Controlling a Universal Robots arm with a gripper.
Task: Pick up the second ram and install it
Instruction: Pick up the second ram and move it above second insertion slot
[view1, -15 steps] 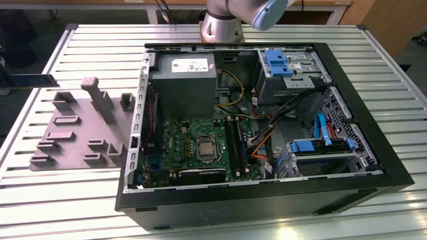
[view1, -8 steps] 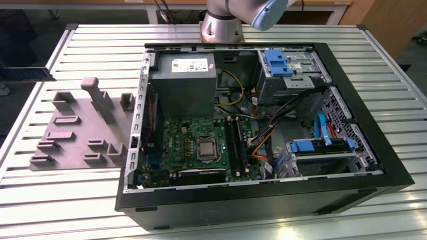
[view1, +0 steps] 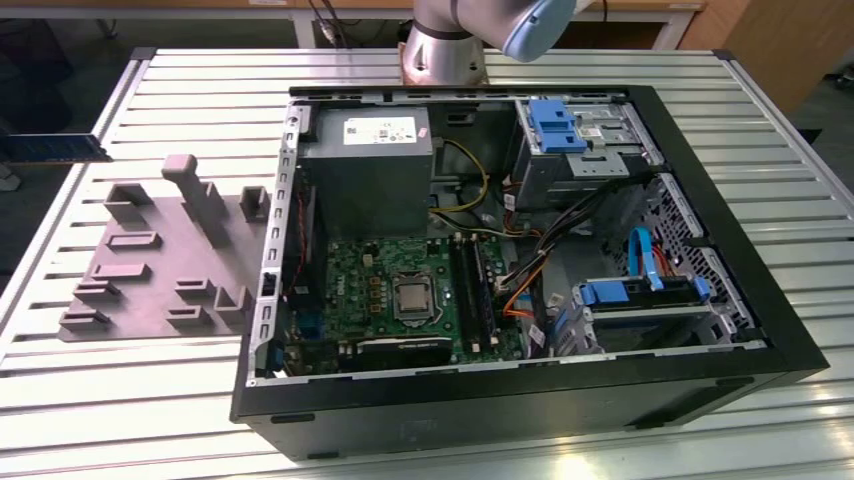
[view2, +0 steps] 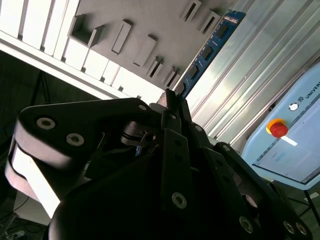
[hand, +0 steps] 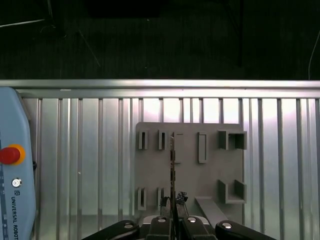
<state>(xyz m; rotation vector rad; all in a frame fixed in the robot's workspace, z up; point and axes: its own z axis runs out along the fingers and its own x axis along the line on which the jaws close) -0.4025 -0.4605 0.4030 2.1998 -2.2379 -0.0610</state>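
While hand (hand: 173, 204) pinches second ram (view2: 210, 50), grey fixture block (hand: 210, 172) lies beyond on slatted table (hand: 80, 150).

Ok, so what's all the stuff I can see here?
memory stick: one, dark green-blue, held in the fingers
computer case: one, black, open, on the table
block: one, grey with posts, on the table at the exterior view's left of the case
table: one, silver, slatted
control pad: one, light blue with a red button, by the table's edge
robot arm: one, grey and blue, behind the case
fingers: two, black, shut on the memory stick
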